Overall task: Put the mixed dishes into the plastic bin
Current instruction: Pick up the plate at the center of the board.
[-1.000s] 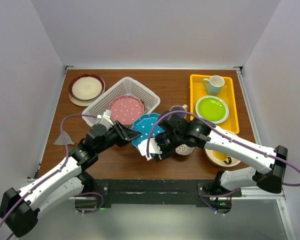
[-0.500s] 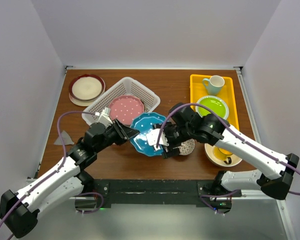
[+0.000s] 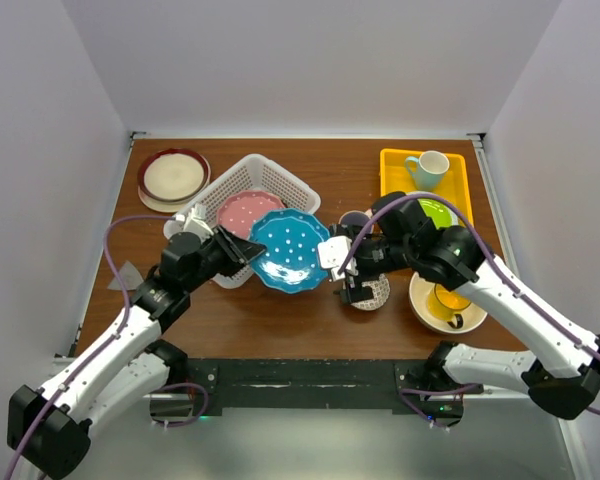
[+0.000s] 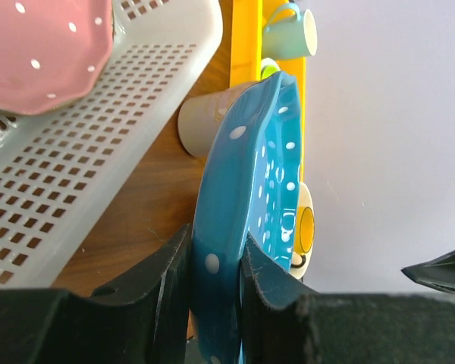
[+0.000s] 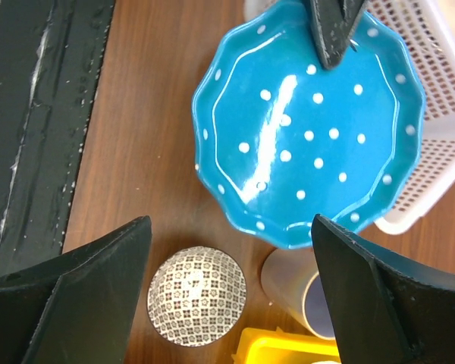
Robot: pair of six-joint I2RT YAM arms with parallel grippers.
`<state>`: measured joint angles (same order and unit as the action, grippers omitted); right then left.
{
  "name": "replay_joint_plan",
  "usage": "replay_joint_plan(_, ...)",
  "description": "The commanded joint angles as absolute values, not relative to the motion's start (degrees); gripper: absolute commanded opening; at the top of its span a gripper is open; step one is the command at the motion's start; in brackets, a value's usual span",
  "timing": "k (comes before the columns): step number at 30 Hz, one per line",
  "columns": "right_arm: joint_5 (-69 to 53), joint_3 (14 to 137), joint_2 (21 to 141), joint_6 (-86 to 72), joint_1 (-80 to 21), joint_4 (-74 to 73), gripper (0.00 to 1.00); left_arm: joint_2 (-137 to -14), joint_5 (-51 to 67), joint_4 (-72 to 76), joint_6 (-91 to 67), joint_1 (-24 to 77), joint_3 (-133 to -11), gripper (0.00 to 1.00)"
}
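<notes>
As the right hand (image 3: 345,268) lets go and draws back to the right, its fingers spread wide with nothing between them, the left hand (image 3: 238,250) stays clenched on the rim of the blue plate (image 3: 290,250). That plate was already well above the surface (image 3: 330,320) a second ago, pinched from both sides. Now it's still up and tilted, carried by the left alone, right at the near corner of the bin (image 3: 280,185), not inside yet. A pink plate (image 3: 248,212) already lies in the bin, and the bin's near wall stands between the two. Under the right hand sit a patterned bowl (image 3: 372,292) and a beige mug (image 3: 355,222), with a cream bowl (image 3: 442,305) beyond. The yellow tray (image 3: 390,160) carries a green plate (image 3: 440,212) and a pale mug (image 3: 427,168). Two stacked plates (image 3: 173,177) wait back left.
</notes>
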<state>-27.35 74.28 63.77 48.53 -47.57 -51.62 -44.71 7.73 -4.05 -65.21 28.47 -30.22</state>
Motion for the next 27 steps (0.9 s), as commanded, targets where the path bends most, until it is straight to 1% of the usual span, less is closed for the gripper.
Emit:
replay_joint_plan(1,-29.71,73.65,61.62,46.23,-45.62,-48.61,0.91,-44.29,11.6,6.94,-65.57,26.19,-36.47,0.0)
replay_joint_plan(16,-28.21,69.35,58.89,40.52,-40.7,-43.07,0.94,-46.93,9.58,4.83,-61.7,24.26,-40.17,0.0)
replay_joint_plan(27,-28.12,66.19,58.01,37.88,-38.94,-40.61,0.95,-47.29,6.77,3.52,-60.03,23.2,-41.92,0.0)
